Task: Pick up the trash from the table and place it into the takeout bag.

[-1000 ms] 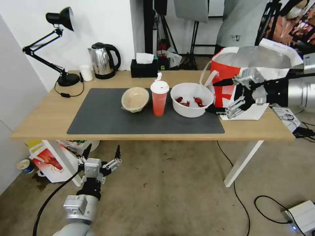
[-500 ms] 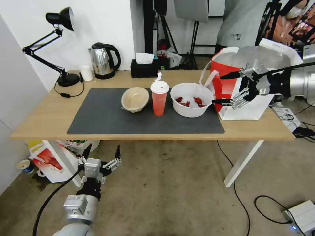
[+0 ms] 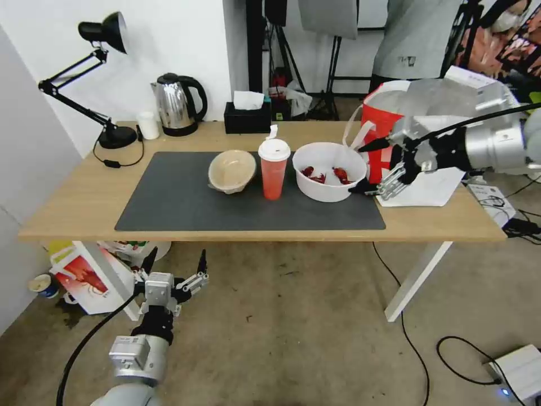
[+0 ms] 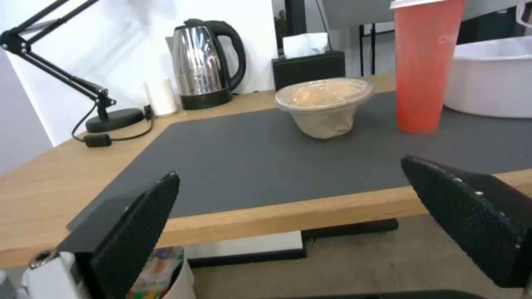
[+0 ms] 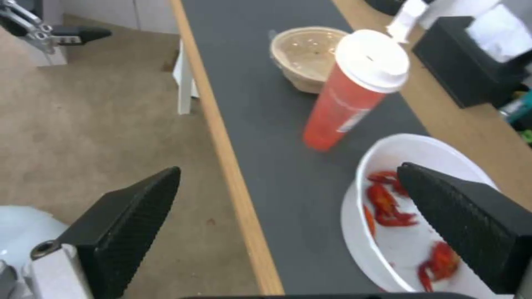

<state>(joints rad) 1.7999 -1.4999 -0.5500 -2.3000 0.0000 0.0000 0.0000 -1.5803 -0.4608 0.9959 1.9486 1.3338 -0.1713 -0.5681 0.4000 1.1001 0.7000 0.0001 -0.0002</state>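
Trash sits in a row on the bench's (image 3: 84, 197) dark mat (image 3: 186, 208): paper bowl (image 3: 231, 170), red cup (image 3: 273, 168), white bowl (image 3: 329, 170) with crayfish scraps. Right claw (image 3: 366, 167) hangs spread at the white bowl's right rim, in front of the bag (image 3: 437, 113). Left claw (image 3: 174, 264) waits spread below the bench edge.

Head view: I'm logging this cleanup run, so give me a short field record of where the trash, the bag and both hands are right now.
large white plastic bowl with red crayfish scraps: on the dark grey mat, beside the bag
red drink cup with white lid: upright, mid-mat
beige paper bowl: on the mat, beside the cup
boxy white-and-red takeout bag: open, at the table's right end
right hand: open, at the white bowl's right rim
left hand: open, low before the table
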